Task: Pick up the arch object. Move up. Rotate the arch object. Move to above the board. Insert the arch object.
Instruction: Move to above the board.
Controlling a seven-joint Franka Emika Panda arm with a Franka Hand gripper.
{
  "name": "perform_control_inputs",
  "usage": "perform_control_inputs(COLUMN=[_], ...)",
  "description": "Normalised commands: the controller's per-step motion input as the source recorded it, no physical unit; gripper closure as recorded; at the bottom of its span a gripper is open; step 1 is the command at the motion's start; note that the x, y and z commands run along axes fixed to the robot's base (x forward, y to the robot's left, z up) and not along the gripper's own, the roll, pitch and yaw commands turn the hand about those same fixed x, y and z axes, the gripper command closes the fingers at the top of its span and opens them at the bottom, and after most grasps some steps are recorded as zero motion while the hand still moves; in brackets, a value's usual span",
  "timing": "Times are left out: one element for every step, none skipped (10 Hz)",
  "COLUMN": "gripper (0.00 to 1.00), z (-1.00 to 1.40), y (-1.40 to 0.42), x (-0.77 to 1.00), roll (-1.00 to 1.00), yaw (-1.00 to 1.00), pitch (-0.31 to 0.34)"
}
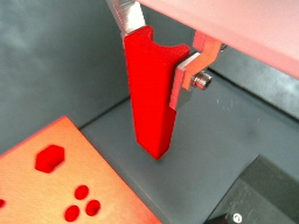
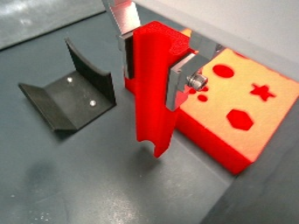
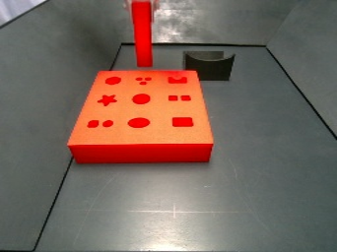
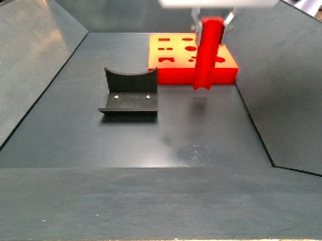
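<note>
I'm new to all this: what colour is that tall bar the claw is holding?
Bright red. The arch object, upright in the gripper, shows best in a wrist view.

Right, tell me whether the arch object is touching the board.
Apart. In a wrist view the arch object, clamped in the gripper, hangs beside the board, with dark floor showing between its lower end and the board's edge.

Even, soft overhead light is seen, with faint shadows and a dull sheen on the floor [image 4: 189,141], while the gripper [image 1: 163,39] is rendered slightly blurred.
</note>
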Motion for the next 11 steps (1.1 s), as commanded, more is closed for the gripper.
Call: perform_control_inputs(gripper=[1.00,1.00,1.00,1.00,1.00,1.00,1.00,1.00,1.00,1.00,1.00], z=[1.00,1.00,1.00,1.00,1.00,1.00,1.00,1.00,0.99,0.84,0.68], y=[-0.08,-0.08,-0.07,-0.07,-0.07,-0.06,-0.05,-0.05,-0.04,-0.02,-0.01], x=[-0.14,-0.13,-0.13,-0.12,-0.11,-0.10,-0.09,-0.07,-0.05,-0.03,-0.02], roll=[-0.09,-0.10,-0.10,-0.11,-0.12,-0.12,-0.12,-0.12,-0.13,-0.13,-0.13], yaw=[0.04,0.02,0.01,0.00,0.00,-0.01,-0.01,-0.02,-0.02,-0.02,-0.03], pitch=[0.019,0.013,0.011,0.010,0.016,0.024,0.035,0.044,0.048,0.047,0.048])
